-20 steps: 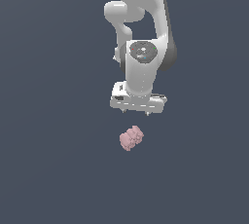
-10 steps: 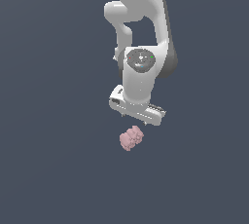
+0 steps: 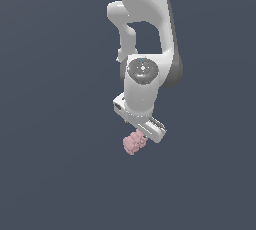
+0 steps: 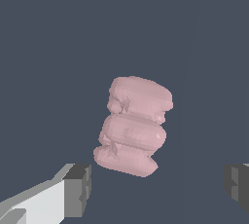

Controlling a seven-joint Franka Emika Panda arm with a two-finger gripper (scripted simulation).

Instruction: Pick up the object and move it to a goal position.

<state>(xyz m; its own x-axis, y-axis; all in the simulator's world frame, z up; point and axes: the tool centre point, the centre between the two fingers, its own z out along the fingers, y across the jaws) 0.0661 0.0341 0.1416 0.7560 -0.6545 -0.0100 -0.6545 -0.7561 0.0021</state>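
Just ahead of the wide-open, empty pincer [image 4: 156,185] lies the object [image 4: 134,124], not between its fingers.

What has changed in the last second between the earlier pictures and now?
The arm has come down and tilted, so its claw now sits right over the pink clump, partly hiding it in the exterior view. A second ago a clear gap lay between them. In the wrist view both fingers stand apart and do not touch it. The clump has stayed in its place, not yet gripped.
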